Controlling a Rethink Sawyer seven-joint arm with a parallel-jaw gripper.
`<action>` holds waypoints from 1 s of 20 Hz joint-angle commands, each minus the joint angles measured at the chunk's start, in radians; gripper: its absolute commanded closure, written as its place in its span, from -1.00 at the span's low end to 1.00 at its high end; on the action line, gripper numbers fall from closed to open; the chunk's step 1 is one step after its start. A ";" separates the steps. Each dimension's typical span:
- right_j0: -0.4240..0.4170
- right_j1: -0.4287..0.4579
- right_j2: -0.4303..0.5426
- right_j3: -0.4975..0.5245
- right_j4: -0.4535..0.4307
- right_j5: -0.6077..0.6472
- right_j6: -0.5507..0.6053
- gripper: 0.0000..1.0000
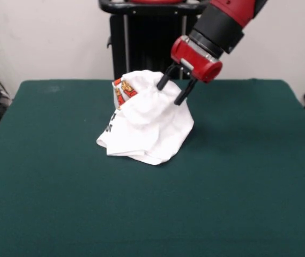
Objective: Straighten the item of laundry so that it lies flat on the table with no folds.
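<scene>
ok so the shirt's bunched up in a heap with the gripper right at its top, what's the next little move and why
Probably a short lift, then a drag to the side. The gripper sits at the peak of the T-shirt, its two black fingers spread against the cloth, and whether they pinch any fabric is unclear. The shirt stands crumpled in a mound on the green table, print mostly hidden, so pulling one edge outward should start to spread it.
</scene>
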 commanded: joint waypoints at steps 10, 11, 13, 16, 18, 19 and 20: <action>-0.030 0.045 0.053 -0.030 -0.100 -0.067 0.040 -1.00; -0.033 0.043 0.055 -0.028 -0.105 -0.071 0.041 -1.00; -0.037 0.033 0.060 -0.023 -0.115 -0.070 0.039 -1.00; -0.046 0.013 0.073 -0.010 -0.133 -0.069 0.031 -1.00; -0.052 0.003 0.080 -0.008 -0.144 -0.062 0.029 -1.00; -0.057 -0.002 0.087 -0.008 -0.149 -0.058 0.027 -1.00; -0.066 -0.006 0.098 -0.012 -0.155 -0.058 0.023 -1.00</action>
